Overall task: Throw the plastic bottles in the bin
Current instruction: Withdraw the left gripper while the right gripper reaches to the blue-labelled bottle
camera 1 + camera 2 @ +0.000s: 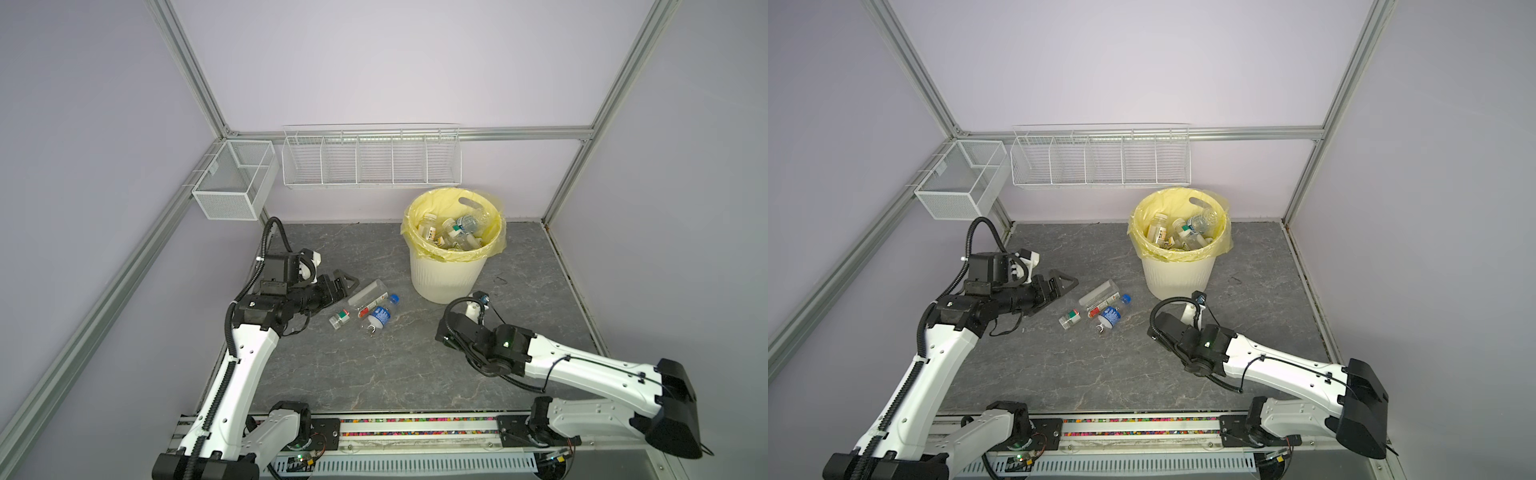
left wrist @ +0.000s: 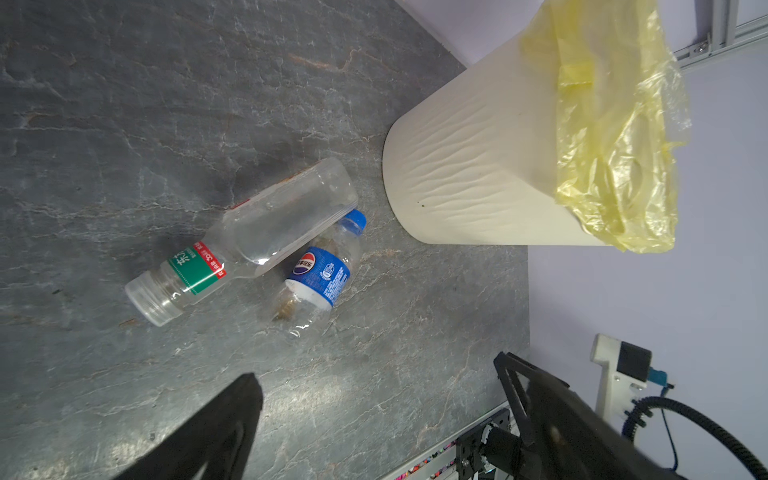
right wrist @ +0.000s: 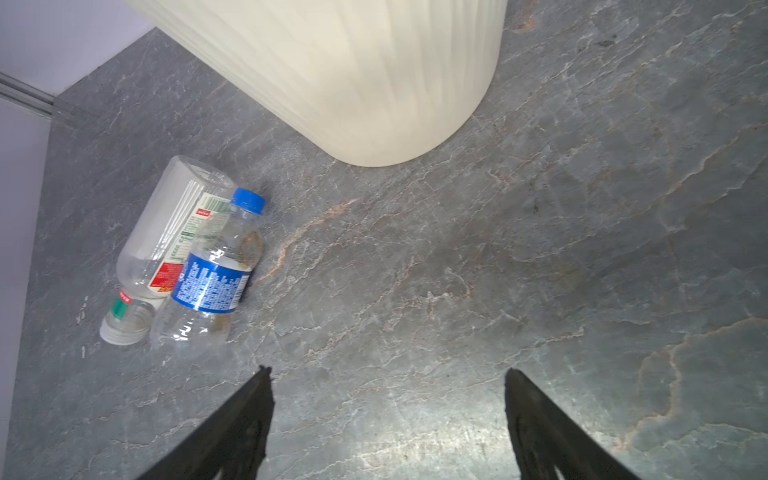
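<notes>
Grey stone-look bench [image 1: 374, 374]: two plastic bottles [image 1: 368, 297] lie touching at the bin's [image 1: 444, 274] 8 o'clock, more already inside; left claw [image 2: 374, 376] at their 9 o'clock and right claw [image 3: 387, 370] at 3 gape wide, empty, probably poised to pick.

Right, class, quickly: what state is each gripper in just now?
Left gripper: open, holding nothing.
Right gripper: open, holding nothing.
</notes>
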Robot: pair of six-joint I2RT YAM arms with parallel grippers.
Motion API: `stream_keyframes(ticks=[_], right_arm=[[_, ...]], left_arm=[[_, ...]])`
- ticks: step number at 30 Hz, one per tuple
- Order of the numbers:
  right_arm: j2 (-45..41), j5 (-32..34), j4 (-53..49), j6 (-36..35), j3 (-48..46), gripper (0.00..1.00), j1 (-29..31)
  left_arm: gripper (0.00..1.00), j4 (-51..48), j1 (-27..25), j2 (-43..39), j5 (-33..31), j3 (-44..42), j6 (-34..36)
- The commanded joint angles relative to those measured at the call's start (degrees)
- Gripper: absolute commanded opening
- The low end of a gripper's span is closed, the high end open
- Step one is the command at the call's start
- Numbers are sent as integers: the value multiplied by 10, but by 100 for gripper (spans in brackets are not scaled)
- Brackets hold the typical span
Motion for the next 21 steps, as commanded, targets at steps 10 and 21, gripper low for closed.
stream_keyframes(ticks=[10,21], right_arm=[[165,-63,76,-9,107,88,6],[298,-117,101,0,204,88,32]], left_arm=[[100,-96,8,-34,-140,1,64],[100,-66,9,-42,-180,-65,73]])
